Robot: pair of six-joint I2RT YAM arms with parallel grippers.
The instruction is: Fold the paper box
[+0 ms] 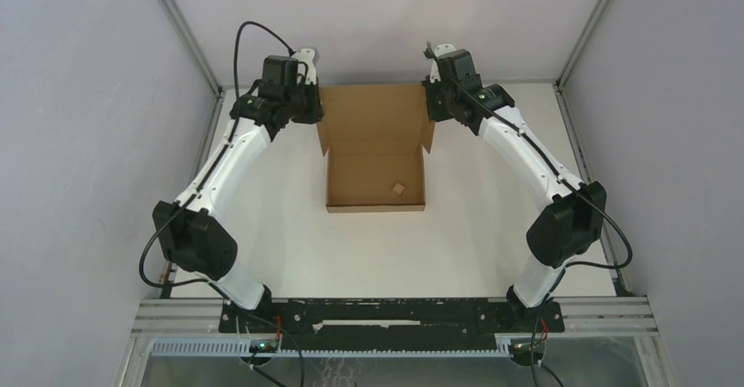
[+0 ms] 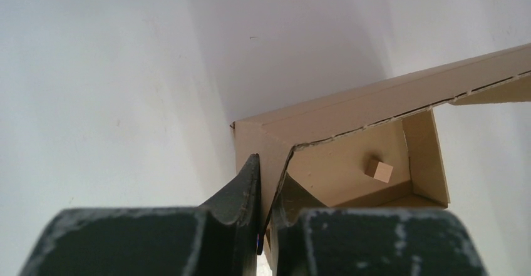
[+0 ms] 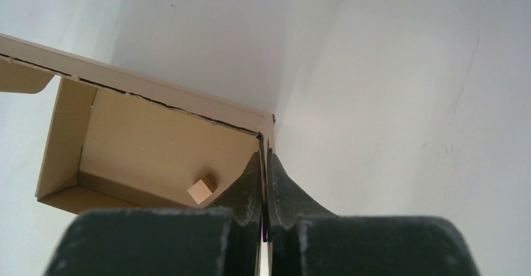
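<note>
Top external view: the paper box sits on the white table, toward the far side and about midway between the two arms. Its near part is a shallow open tray with low walls standing on all sides. Beyond the tray, a broad flap lies toward the far wall, with a small ear flap sticking out at each end of the crease. A small cardboard block lies loose on the tray floor, close to the near right corner.

Both arms reach far forward and bend in toward the box. The left gripper is at the left edge of the broad flap and the right gripper is at its right edge, roughly level with each other.

From the left wrist camera, the left gripper has its dark fingers pressed together on a cardboard edge at the corner of the box, with the sheet running down between them. The block shows inside, on the tray floor.

The right wrist camera shows much the same on the other side. The right gripper is pinched shut on the corner edge of the box, with only the thickness of the card between the fingertips. The block rests on the floor just left of the fingers.
</note>
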